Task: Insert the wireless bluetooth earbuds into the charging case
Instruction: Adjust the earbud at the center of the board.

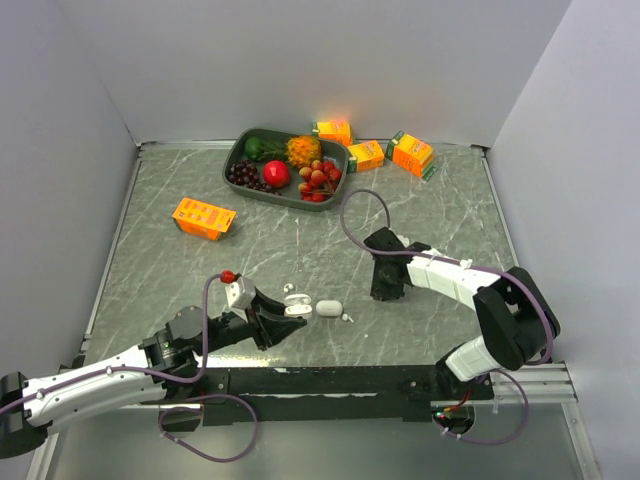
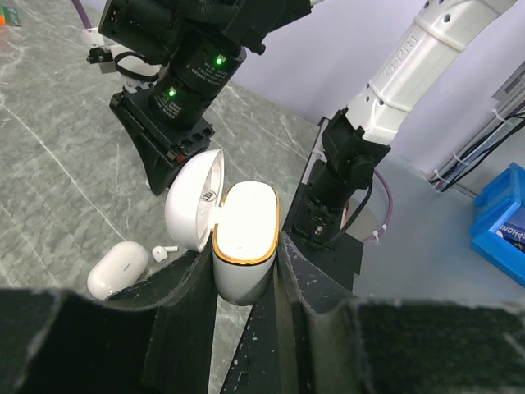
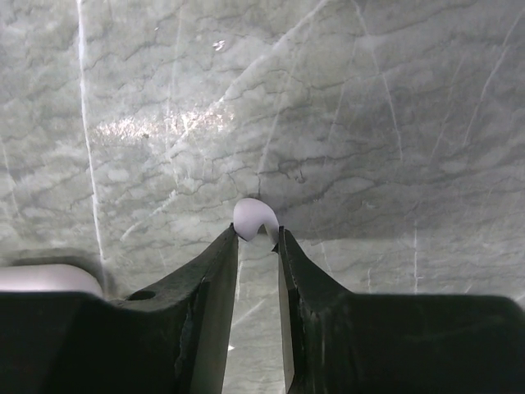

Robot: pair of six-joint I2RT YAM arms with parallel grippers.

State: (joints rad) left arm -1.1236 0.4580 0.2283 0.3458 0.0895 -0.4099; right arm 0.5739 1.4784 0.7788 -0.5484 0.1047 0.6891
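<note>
My left gripper is shut on an open white charging case with a gold rim, its lid swung back; the case also shows in the top view. A closed white case lies beside it on the table, with a tiny white earbud on its far side. My right gripper is partly open over another white earbud at its fingertips, just above the marble table. In the top view it hovers right of the cases. Another small white earbud lies behind the open case.
A dark tray of fruit stands at the back. Orange cartons lie at the left and along the back. A blue box sits off the table's near edge.
</note>
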